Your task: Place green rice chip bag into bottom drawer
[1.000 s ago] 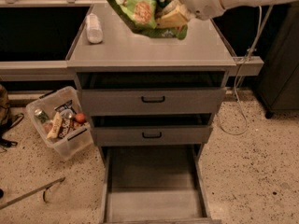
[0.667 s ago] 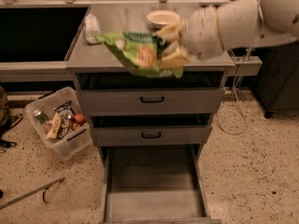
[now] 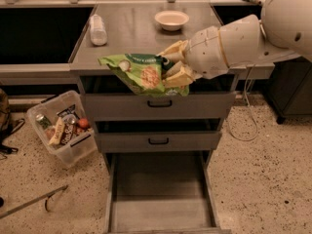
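Observation:
The green rice chip bag [image 3: 141, 73], crinkled bright green foil with round beige chip pictures, hangs in the air in front of the cabinet's top edge. My gripper [image 3: 174, 68] is shut on the bag's right end, its beige fingers [image 3: 179, 77] pinching the foil. The white arm reaches in from the right. The bottom drawer [image 3: 161, 213] is pulled out fully below, a long flat grey tray with low sides. The bag is above the drawer's back part, a little higher than the cabinet top.
A white bowl [image 3: 171, 19] and a lying white bottle [image 3: 98, 29] are on the cabinet top [image 3: 131, 38]. Two shut grey drawers with black handles [image 3: 159, 103] sit above the open one. A clear plastic bin [image 3: 63, 128] of snacks stands on the floor to the left.
The gripper has carried the bag down and forward from above the cabinet top to in front of its edge, over the open drawer.

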